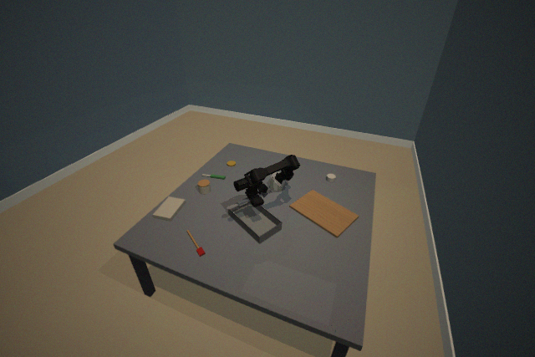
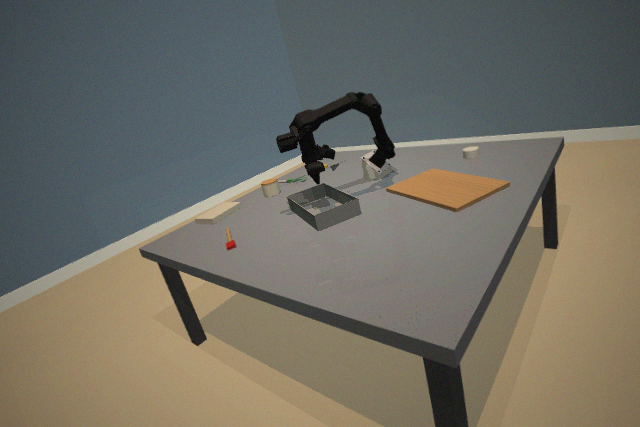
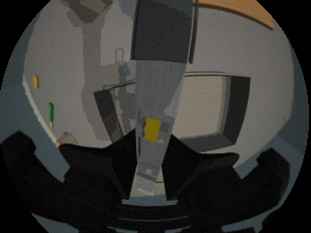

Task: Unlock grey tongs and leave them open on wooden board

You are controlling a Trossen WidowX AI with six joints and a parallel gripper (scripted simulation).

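tongs, long and grey with a broad dark end and a yellow patch point(image 1: 242, 204) point(image 2: 334, 167) point(image 3: 160, 87), lie between the fingers of the black parallel-jaw gripper point(image 1: 256, 201) point(image 2: 316, 180) point(image 3: 151, 127), which is clenched on them. their long axis runs across the fingers' gap in the wrist view: the dark end reaches up from the gripper, to the side where the pale arm base point(image 1: 275, 183) point(image 2: 373, 169) point(image 3: 87, 7) shows, and the narrow light end passes out below. i judge the tongs are slanted, the dark end nearer the wrist camera; which end carries the hinge i cannot tell, nor whether the lock has let go.

the next move likely turns on that axis: the tips must point down under the gripper before a squeeze counts. the grey rectangular roasting tin point(image 1: 270, 232) point(image 2: 338, 213) point(image 3: 239, 107) sits below and beside the gripper, its upright walls close to where a lowered end would swing, so more lift would be prudent. the flat orange-brown wooden board point(image 1: 323, 212) point(image 2: 449, 188) point(image 3: 243, 11) is well apart from the gripper, past the tin's near edge, upper right in the wrist view. on the opposite side stands the white round pot with an orange top point(image 1: 204, 187) point(image 2: 270, 188) point(image 3: 68, 141), apart from the gripper.
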